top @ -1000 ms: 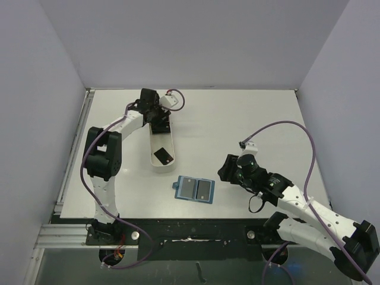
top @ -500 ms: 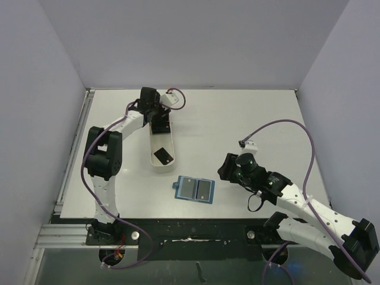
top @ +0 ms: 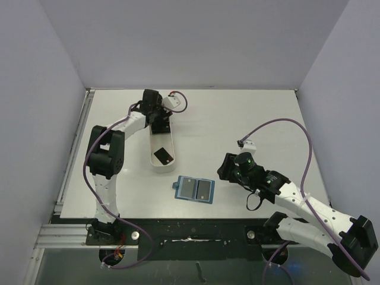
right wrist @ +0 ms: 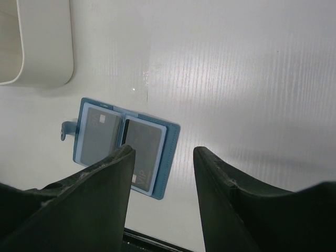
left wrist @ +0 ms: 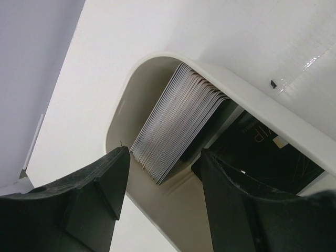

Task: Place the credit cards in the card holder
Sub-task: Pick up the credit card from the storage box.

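Note:
The teal card holder (top: pixel 209 191) lies open on the table, a dark credit card (top: pixel 189 187) in its left panel and another (top: pixel 203 190) in its right. One black card (top: pixel 163 156) lies flat in the long white tray (top: pixel 151 159). In the left wrist view a stack of cards (left wrist: pixel 178 121) stands on edge at the tray's rounded end, beside a flat black card (left wrist: pixel 262 152). My left gripper (top: pixel 160 122) (left wrist: pixel 165 184) hangs open over that end, holding nothing. My right gripper (top: pixel 224 171) (right wrist: pixel 163 178) is open just right of the card holder (right wrist: pixel 170 152).
The tray's near end (right wrist: pixel 47 52) lies up and left of the card holder. Purple cables loop from both arms. Side walls close off the table on the left, right and back. A black rail runs along the near edge.
My left gripper has shifted slightly at the tray's far end and its jaws stand a little wider. The right arm has edged slightly left. The cards and card holder have not moved.

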